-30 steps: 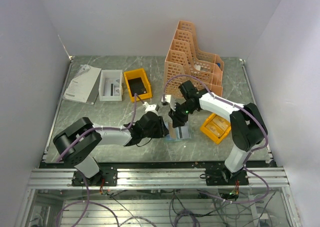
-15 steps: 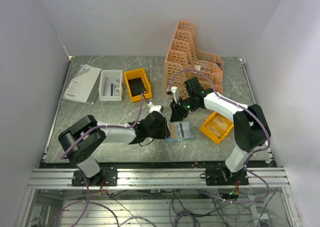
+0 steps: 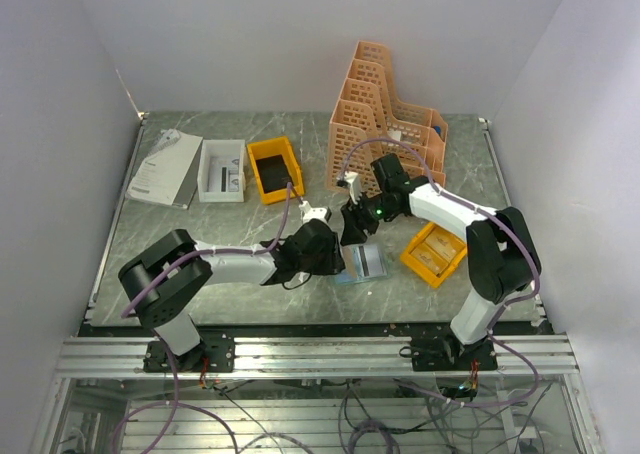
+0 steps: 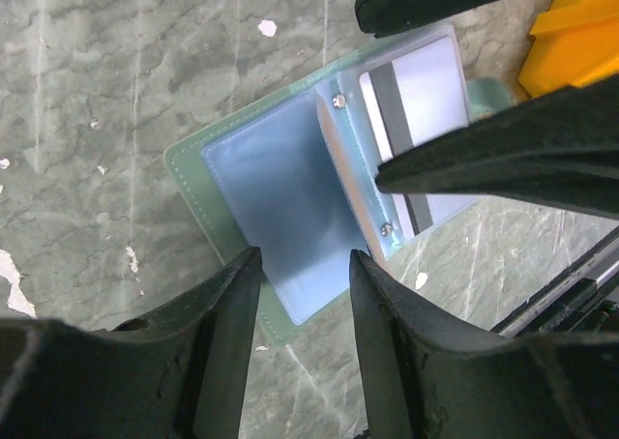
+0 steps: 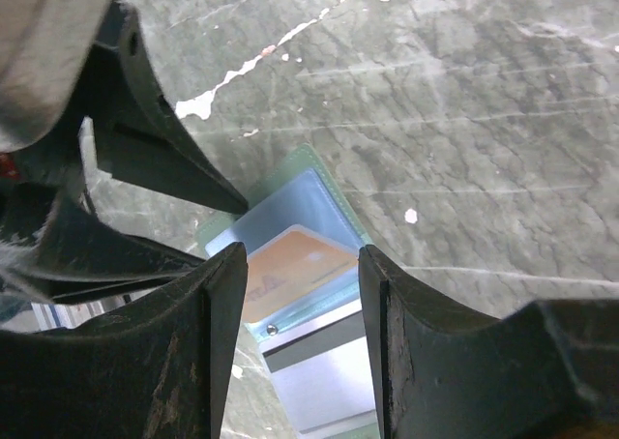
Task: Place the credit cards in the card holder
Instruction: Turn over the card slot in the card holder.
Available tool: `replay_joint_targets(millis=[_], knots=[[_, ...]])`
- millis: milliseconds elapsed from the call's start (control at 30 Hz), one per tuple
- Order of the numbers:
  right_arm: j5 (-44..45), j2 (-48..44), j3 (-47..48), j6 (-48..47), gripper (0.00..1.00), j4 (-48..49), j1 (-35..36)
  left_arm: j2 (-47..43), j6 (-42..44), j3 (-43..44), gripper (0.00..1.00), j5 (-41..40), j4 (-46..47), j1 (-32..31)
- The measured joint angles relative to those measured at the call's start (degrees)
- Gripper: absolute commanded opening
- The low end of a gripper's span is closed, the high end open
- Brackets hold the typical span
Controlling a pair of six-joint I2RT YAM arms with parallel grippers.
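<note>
Card holder (image 4: 271,207) — glossy plastic sleeves; table (image 4: 97,91) — matt, marbled.

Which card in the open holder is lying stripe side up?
The pale grey card, with a dark stripe running along it; the orange card beside it shows no lettering and no stripe.

Even, diffuse light from overhead fills the top view: bright, with only faint, short shadows on the table (image 3: 150,224) and a lilac cast on the walls (image 3: 300,34). Both wrist views are dimmer. The left gripper (image 4: 305,263) and right gripper (image 5: 302,253) loom near-black and soft-edged along the lower frame, while the card holder (image 4: 280,197) stays sharp, its clear sleeves carrying a mild sheen. The upper left of the right wrist view is a pale, washed-out blur.
</note>
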Motion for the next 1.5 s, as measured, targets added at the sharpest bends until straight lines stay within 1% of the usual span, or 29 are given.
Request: replay_joint_targets(millis=[233,333,467,733,800,1000,1167,1267,1367,1500], knots=[[0.3,-0.1,0.0,0.0,0.49,-0.1,-2.8,0.0,1.6,6.4,0.5,-4.4,-7.5,-2.7],[0.3,-0.6,0.0,0.0,0.48,-0.1,-4.7,0.4,2.4,9.4,0.42,-6.0,-10.2,-3.6],[0.3,-1.5,0.0,0.0,0.47,-0.1,-6.3,2.5,3.5,12.5,0.36,-6.8,-12.2,-4.1],[0.4,-3.0,0.0,0.0,0.46,-0.3,-9.4,8.8,5.4,17.3,0.34,-6.3,-13.2,-4.1],[0.5,-4.1,0.0,-0.1,0.46,-0.3,-10.3,10.1,5.8,18.4,0.32,-5.9,-13.2,-4.1],[0.4,-5.7,0.0,-0.4,0.46,-0.3,-12.3,12.4,6.6,20.8,0.31,-4.4,-12.8,-4.1],[-1.0,-6.4,0.0,-2.2,0.44,-0.7,-13.4,12.5,7.0,20.9,0.3,-4.0,-11.6,-4.2],[-2.9,-7.5,0.0,-4.0,0.44,-1.4,-13.8,11.1,7.2,18.9,0.3,-4.2,-9.4,-4.2],[-5.2,-9.9,-0.1,-6.3,0.44,-1.6,-14.1,6.8,7.5,14.6,0.3,-4.8,-7.3,-4.2],[-9.2,-13.7,-0.7,-10.3,0.44,-1.9,-15.0,-1.8,8.4,7.5,0.31,-6.8,-1.7,-4.4]])
